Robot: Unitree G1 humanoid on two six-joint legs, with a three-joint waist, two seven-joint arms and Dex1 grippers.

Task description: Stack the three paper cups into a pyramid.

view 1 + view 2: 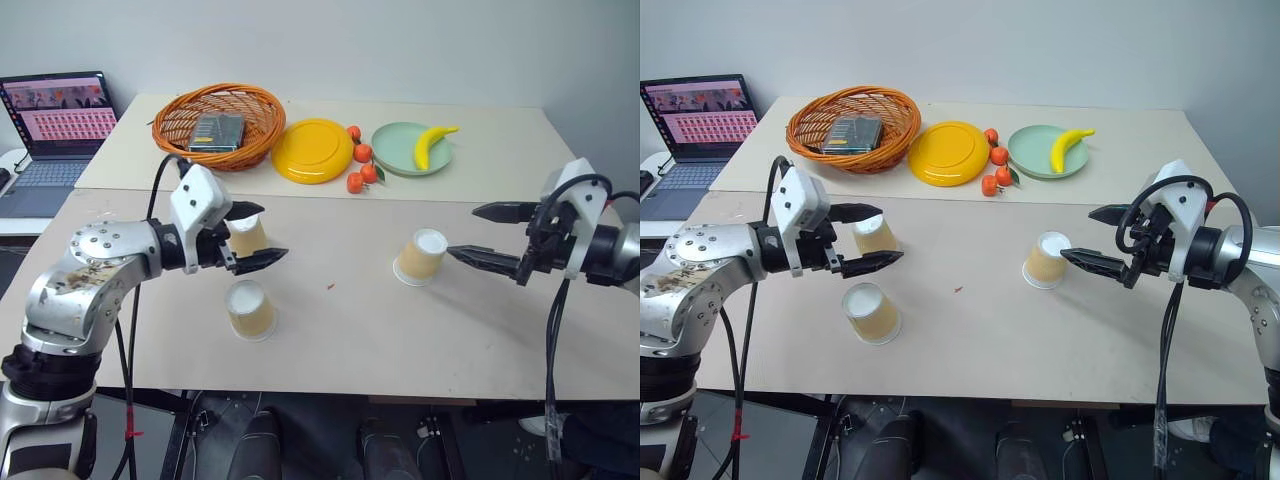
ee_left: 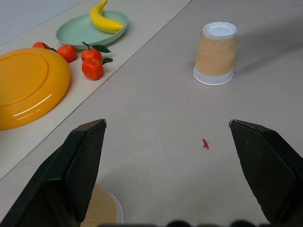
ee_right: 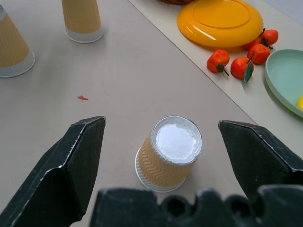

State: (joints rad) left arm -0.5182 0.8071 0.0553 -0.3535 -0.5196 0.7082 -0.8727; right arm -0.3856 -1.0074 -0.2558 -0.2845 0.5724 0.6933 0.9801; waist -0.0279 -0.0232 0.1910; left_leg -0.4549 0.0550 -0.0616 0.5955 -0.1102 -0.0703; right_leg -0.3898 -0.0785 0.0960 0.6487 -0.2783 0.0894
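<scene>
Cups: three paper cups stood upside down on the table [image 1: 350,330], two at left [image 1: 250,310] [image 1: 247,236], one at right [image 1: 421,257]; none stacked.
Left gripper [image 1: 262,236]: wide open, empty, beside the far-left cup.
Right gripper [image 1: 1093,238]: wide open, empty, facing the right cup, probably to fetch it.

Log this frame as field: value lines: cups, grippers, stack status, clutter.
cups: three paper cups, all upside down, apart on the table: two by the left gripper, one by the right
left gripper: open, empty
right gripper: open, empty, cup just ahead
pyramid: not started
clutter: basket, yellow plate, oranges, banana on green plate, laptop
</scene>
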